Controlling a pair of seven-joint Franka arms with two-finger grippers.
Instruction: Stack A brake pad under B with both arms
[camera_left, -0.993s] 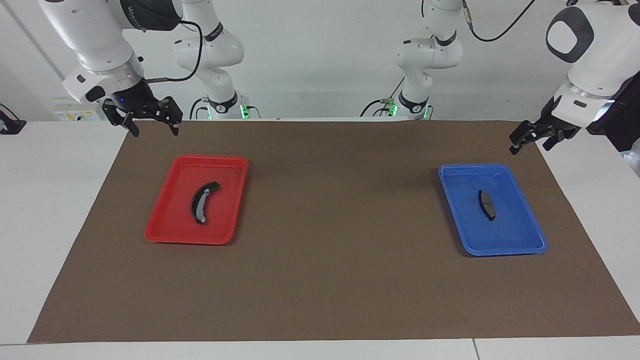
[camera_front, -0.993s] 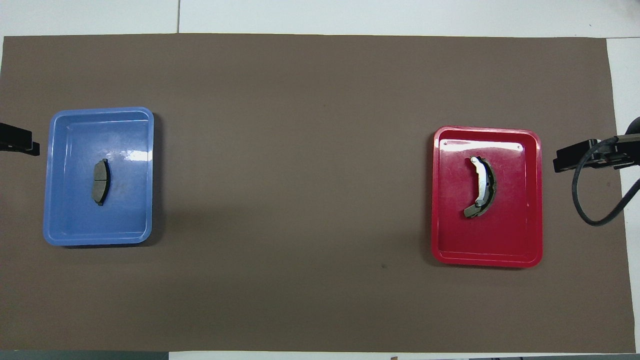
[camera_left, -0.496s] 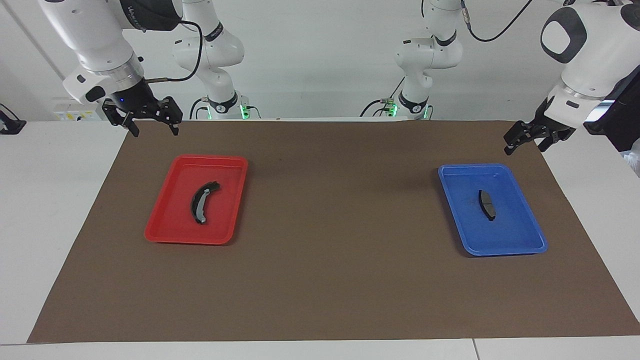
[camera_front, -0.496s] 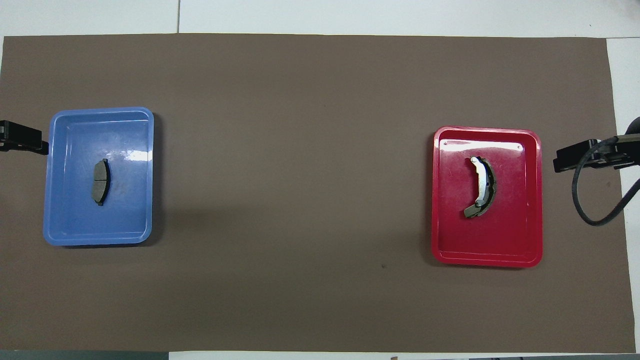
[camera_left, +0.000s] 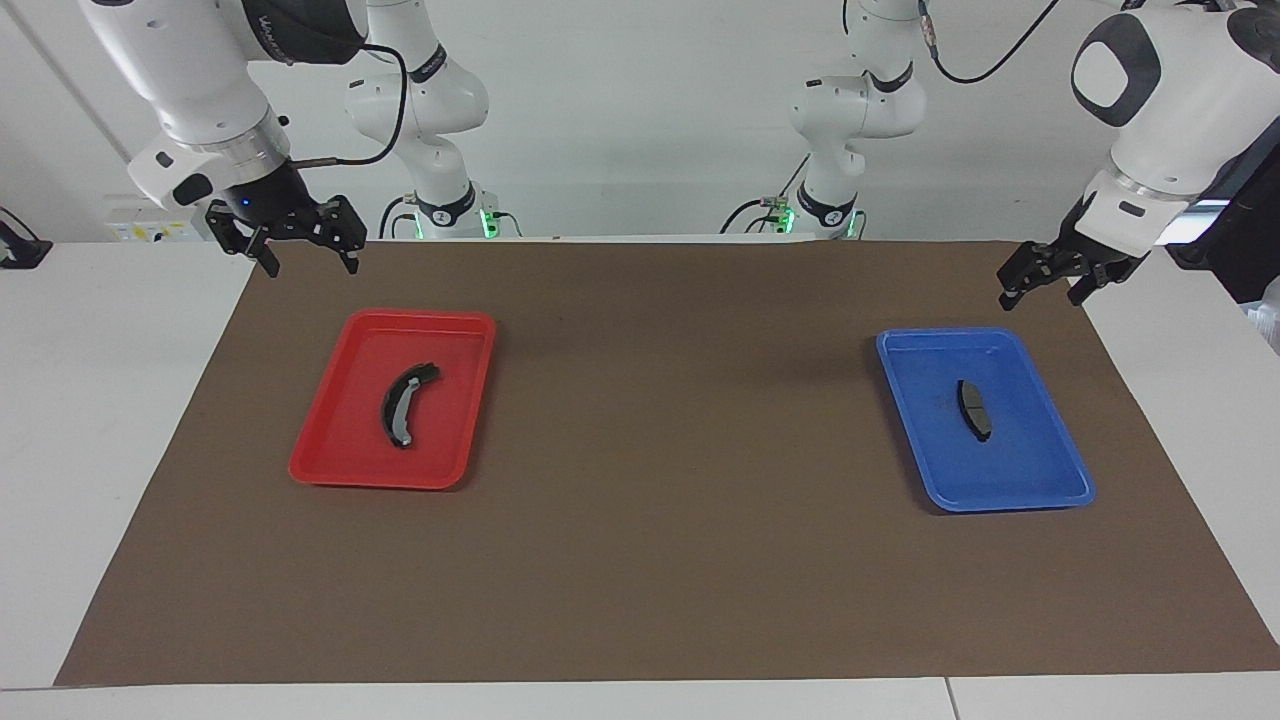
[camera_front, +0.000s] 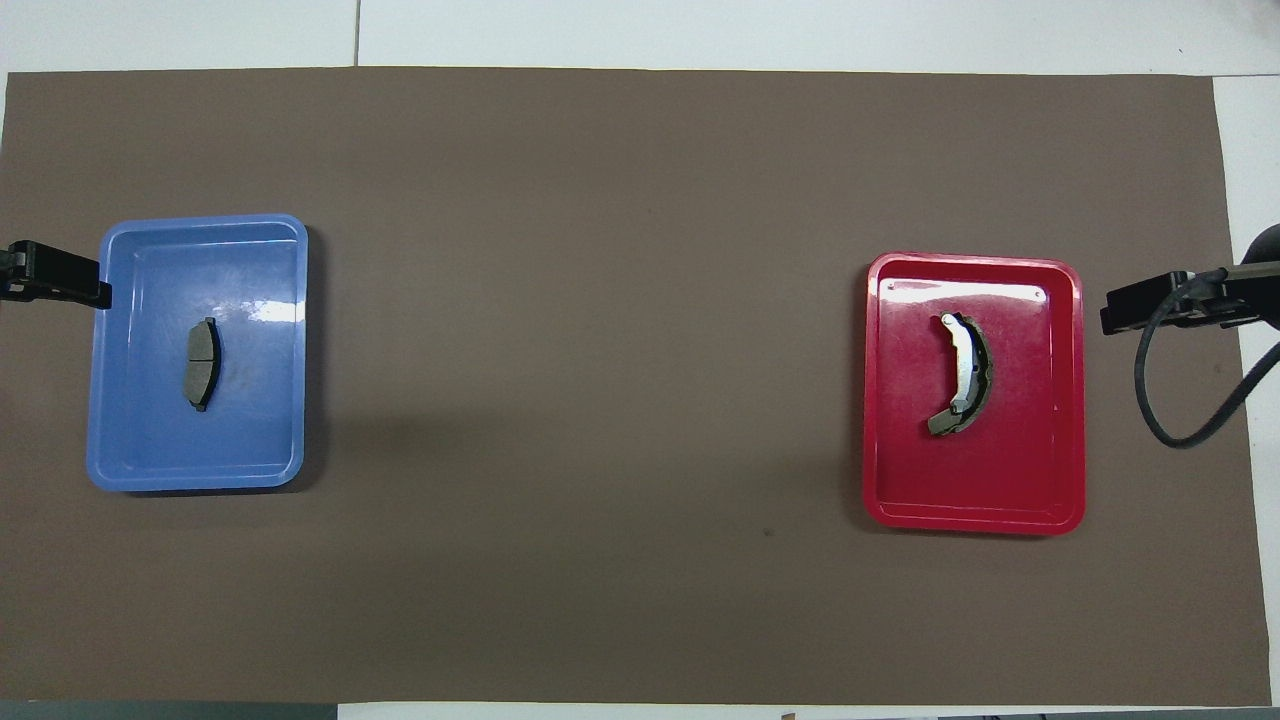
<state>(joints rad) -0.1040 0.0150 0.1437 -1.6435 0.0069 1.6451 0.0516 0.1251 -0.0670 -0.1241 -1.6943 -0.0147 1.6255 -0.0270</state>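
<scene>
Glossy, smooth plastic on blue tray (camera_front: 135, 455) and red tray (camera_front: 1060, 500), both throwing glare. Matt dark friction face on A brake pad (camera_front: 202, 363); bright bare-metal strip on B (camera_front: 962, 372). Matt brown mat (camera_front: 600, 300), cloth or paper not told apart, under both trays.

On the brown mat (camera_front: 620, 400), the short brake pad (camera_front: 202, 363) lies in the blue tray (camera_front: 140, 460). The longer curved pad (camera_front: 964, 374) lies in the red tray (camera_front: 1040, 480), well apart from the blue tray.
</scene>
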